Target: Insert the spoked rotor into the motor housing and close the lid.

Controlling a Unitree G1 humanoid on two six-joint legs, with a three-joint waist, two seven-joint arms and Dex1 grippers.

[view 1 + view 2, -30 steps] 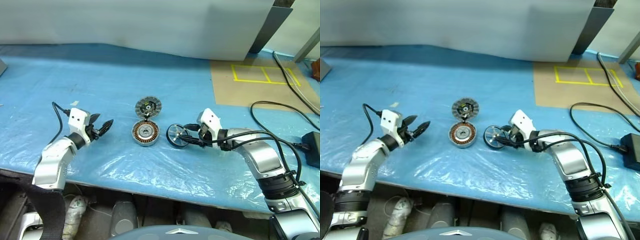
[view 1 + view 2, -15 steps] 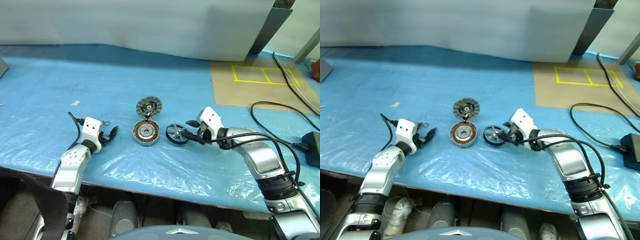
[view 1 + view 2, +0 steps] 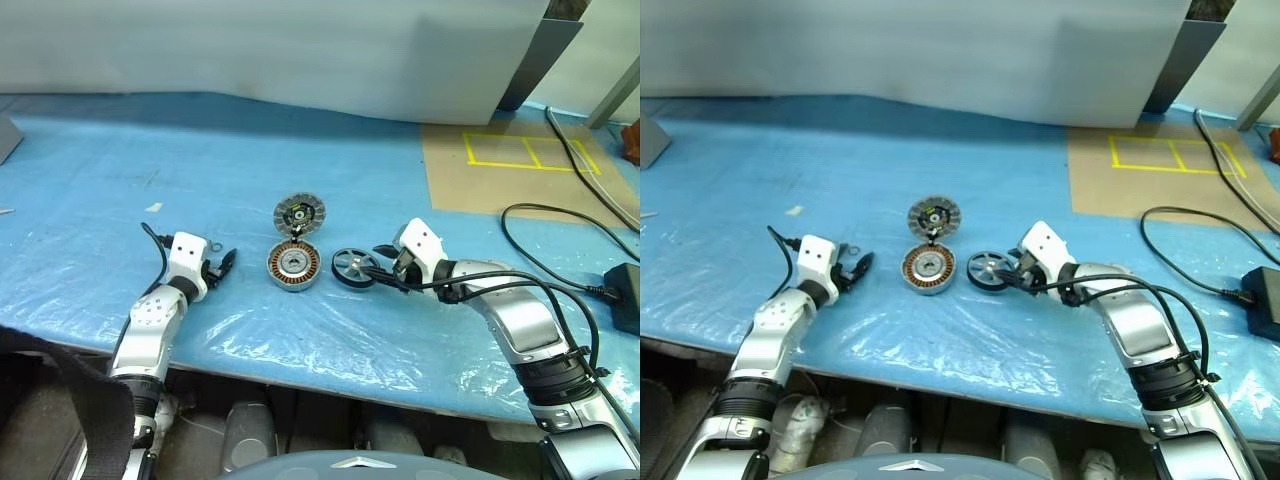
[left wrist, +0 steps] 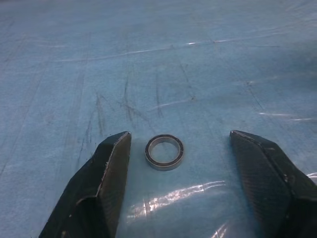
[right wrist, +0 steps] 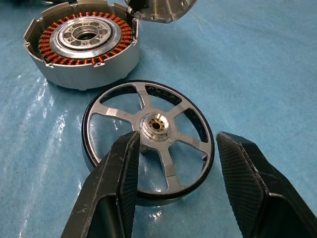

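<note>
Right gripper [image 3: 377, 268] holds the spoked rotor [image 5: 151, 136] between its fingers just beside the motor housing [image 3: 292, 267]. The lid [image 3: 299, 214] stands open behind the housing. Risk: a one-sided grip can let the rotor tilt. Left gripper [image 4: 181, 163] has its fingers apart around a small ring [image 4: 164, 151]; closing there picks up the ring.

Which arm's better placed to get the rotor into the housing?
Right. The right gripper already holds the spoked rotor, with the motor housing just beyond it. The left gripper is off by a small ring on the blue sheet.
</note>
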